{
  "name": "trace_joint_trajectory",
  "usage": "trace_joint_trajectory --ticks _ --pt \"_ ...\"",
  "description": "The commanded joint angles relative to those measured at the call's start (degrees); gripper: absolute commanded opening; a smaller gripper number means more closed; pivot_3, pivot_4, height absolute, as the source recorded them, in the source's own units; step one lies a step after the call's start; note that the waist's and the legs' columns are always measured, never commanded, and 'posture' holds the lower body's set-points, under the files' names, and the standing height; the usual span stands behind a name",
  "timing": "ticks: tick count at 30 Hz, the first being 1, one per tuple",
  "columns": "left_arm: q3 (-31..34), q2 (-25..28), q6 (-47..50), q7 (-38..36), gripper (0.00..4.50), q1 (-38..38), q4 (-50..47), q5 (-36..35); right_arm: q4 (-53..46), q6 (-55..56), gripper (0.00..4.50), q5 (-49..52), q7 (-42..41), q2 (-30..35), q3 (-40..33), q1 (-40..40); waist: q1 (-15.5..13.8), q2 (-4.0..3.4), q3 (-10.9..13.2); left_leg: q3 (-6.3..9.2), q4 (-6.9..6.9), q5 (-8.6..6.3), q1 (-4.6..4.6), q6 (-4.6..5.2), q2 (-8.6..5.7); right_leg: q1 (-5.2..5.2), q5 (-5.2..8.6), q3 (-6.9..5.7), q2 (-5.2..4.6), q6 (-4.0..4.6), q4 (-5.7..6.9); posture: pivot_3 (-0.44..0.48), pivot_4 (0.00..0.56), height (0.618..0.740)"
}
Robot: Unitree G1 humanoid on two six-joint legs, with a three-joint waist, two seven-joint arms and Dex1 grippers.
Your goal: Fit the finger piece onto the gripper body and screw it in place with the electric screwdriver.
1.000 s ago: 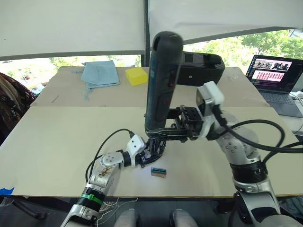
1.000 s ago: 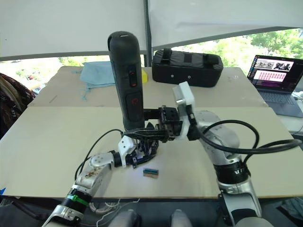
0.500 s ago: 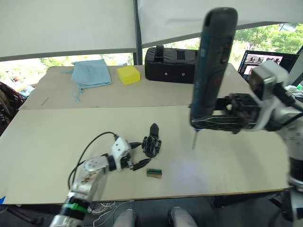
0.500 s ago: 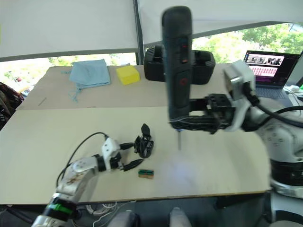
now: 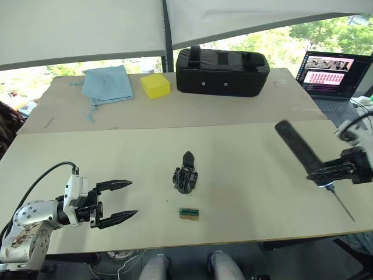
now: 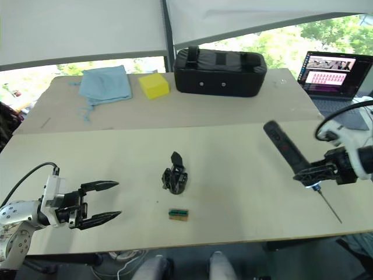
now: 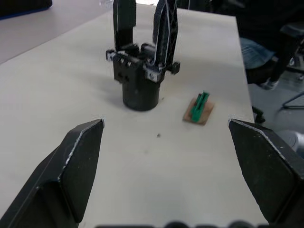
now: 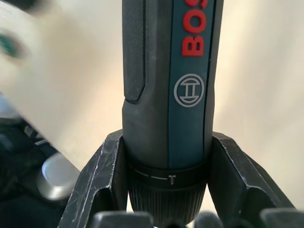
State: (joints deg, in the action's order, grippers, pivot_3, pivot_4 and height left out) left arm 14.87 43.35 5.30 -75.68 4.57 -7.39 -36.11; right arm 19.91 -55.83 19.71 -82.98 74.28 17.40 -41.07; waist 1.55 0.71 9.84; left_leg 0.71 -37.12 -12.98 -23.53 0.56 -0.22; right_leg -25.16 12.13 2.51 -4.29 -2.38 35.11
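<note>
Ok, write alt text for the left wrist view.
The open left gripper points across a pale table at the gripper body, a chunky black mechanism standing upright with two black prongs. A small green-and-brown block lies just beside it.

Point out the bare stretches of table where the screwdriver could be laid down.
Widest free patch: between the gripper body and the right end effector holding the electric screwdriver. Another lies between the open left end effector and the gripper body. Bare too is the band before the black bag. Tightest spot: gripper body with the green-and-brown block beside it.
</note>
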Motion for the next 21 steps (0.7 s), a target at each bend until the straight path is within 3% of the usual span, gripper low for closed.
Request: trace_joint_trajectory --ticks 1,6,13,15,18,20,21 --pt "1.8 -0.2 2.3 3.2 4.42 0.3 -2.2 -1.2 4.8 -0.5 1.9 -6.7 0.9 -2.7 3.6 -5.3 0.3 -0.03 0.2 -0.02 -0.01 0.0 0.0 0.0 0.01 -0.02 -0.02 0.02 0.03 0.02 0.04 0.0 0.15 0.74" --pt "1.6 -0.3 3.9 4.4 4.42 1.5 -4.8 -1.4 14.6 4.1 1.9 -14.0 4.0 -9.1 6.8 -9.0 0.1 -0.06 0.2 -0.04 -0.08 0.0 -0.12 0.0 -0.03 -0.08 -0.05 0.01 0.04 -0.01 0.05 0.0 0.15 0.74" --pt "3.0 1.3 7.3 4.5 4.42 3.0 -6.5 -3.2 23.0 12.1 1.9 -20.7 4.6 -12.9 7.8 -11.0 -0.3 -0.06 0.2 -0.05 -0.41 0.0 -0.21 0.0 -0.06 -0.02 -0.17 0.0 0.0 -0.1 0.09 0.0 0.15 0.74" --pt "3.6 1.0 6.3 5.3 4.5 2.8 -6.3 -2.3 24.5 13.6 2.96 -21.6 4.2 -13.5 7.5 -11.2 -0.4 -0.04 0.2 -0.05 -0.59 0.0 -0.2 0.0 -0.01 0.06 -0.19 -0.03 0.06 -0.1 0.12 0.0 0.15 0.74" --pt "4.3 1.3 6.8 6.0 4.5 2.7 -5.8 -2.2 25.3 14.4 3.99 -22.0 2.4 -13.5 6.8 -11.5 -0.6 -0.01 0.2 -0.05 -0.73 0.0 -0.17 0.0 -0.01 0.18 -0.31 -0.05 0.08 -0.14 0.1 0.0 0.15 0.74" --pt "5.1 1.2 5.9 6.6 4.5 2.7 -4.7 -1.4 25.4 15.0 4.48 -21.8 1.8 -12.9 5.5 -11.5 -0.6 0.0 0.2 -0.05 -0.77 0.0 -0.16 0.0 -0.02 0.21 -0.34 -0.04 0.07 -0.16 0.1 0.0 0.15 0.74" --pt "5.5 1.4 5.5 7.2 4.5 2.6 -3.7 -0.5 25.3 15.7 4.48 -21.4 1.8 -12.2 4.3 -11.5 -0.6 -0.01 0.2 -0.05 -0.77 0.0 -0.16 0.0 -0.02 0.2 -0.34 -0.04 0.07 -0.16 0.1 0.0 0.15 0.74"
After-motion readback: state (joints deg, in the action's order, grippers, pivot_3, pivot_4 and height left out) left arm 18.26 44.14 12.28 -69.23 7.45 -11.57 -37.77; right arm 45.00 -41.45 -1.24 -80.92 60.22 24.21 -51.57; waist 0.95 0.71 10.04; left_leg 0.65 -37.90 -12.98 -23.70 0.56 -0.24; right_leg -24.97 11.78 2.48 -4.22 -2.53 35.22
